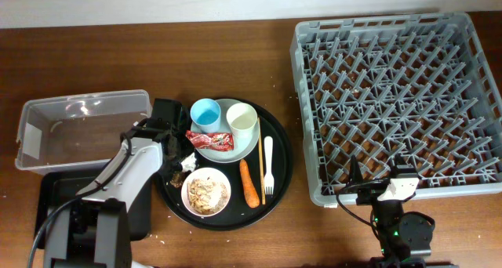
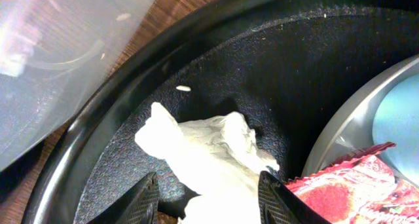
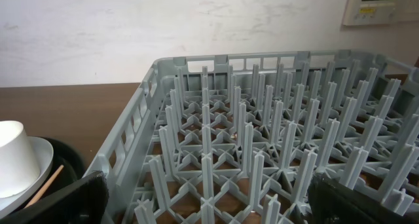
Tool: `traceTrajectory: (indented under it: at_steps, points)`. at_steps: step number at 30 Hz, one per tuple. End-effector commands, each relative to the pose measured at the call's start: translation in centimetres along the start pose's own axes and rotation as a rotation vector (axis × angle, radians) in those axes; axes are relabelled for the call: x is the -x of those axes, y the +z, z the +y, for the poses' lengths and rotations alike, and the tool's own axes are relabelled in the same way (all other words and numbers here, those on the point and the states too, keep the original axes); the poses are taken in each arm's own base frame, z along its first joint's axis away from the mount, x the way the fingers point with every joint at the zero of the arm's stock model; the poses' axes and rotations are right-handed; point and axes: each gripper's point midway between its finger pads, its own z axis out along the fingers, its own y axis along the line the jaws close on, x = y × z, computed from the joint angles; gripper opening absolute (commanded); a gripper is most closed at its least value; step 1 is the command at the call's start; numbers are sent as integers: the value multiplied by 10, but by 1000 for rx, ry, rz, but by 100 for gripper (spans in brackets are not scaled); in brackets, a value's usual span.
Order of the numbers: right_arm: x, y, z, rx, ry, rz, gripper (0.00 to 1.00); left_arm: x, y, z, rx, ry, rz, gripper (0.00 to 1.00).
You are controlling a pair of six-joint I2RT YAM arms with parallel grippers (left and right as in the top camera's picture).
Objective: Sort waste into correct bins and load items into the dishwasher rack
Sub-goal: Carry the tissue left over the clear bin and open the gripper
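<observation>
On the round black tray [image 2: 281,67], beside the plate [image 2: 340,126], the crumpled tissue [image 2: 209,145] lies between the parted jaws of the left pincer [image 2: 208,198]. Close low on its bulk, sparing the wrapper [image 2: 353,191], then lift. Right pincer [image 3: 209,201] hangs wide apart by the rack [image 3: 262,152].

crumpled white tissue [image 2: 209,152] lies between the left gripper's [image 2: 208,201] fingers. shiny red wrapper [image 2: 353,188] just right of it, on the pale plate [image 1: 229,156] beside blue cup [image 1: 205,112] and cream cup [image 1: 242,117]. bowl [image 1: 186,193] of rice scraps [image 1: 206,192], carrot [image 1: 249,183], fork [image 1: 268,164], chopsticks [image 1: 261,162] farther right.
</observation>
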Motion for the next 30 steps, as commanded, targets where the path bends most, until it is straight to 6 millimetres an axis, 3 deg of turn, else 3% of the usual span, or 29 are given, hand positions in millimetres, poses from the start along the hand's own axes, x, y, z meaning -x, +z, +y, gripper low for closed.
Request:
traceTrajectory:
  at_steps: [1, 4, 6, 9, 11, 12, 17, 21, 22, 24, 27, 30]
  points:
    - [-2, 0, -3, -16, 3, 1, 99, 1, 1, -3, -7, 16, 10, 48]
    - [-2, 0, -3, -16, 3, 1, 99, -1, 2, 0, 25, 33, -12, 47]
    - [-2, 0, -3, -15, 3, 1, 99, -4, 2, -4, 23, 50, -17, 36]
    - [-2, 0, -3, -16, 3, 1, 99, -4, 1, -7, 33, 71, -41, 36]
    - [-2, 0, -3, -16, 3, 1, 99, -3, 1, -6, 37, 71, -45, 23]
    - [-2, 0, -3, -16, 3, 1, 99, -3, 1, -5, 40, 71, -49, 21]
    - [-2, 0, -3, -16, 3, 1, 99, 0, 2, -3, 58, 72, -64, 26]
    - [-2, 0, -3, -15, 3, 1, 99, -6, 15, 3, 93, 78, -32, 27]
    - [-2, 0, -3, -16, 3, 1, 99, -7, 17, 4, 97, 79, -28, 23]
    - [-2, 0, -3, -16, 3, 1, 99, -6, 15, 2, 92, 78, -33, 0]
    - [-2, 0, -3, -16, 3, 1, 99, 5, -3, -8, 46, 70, -73, 0]
    - [-2, 0, -3, -16, 3, 1, 99, 20, -55, -19, -45, 54, -153, 0]
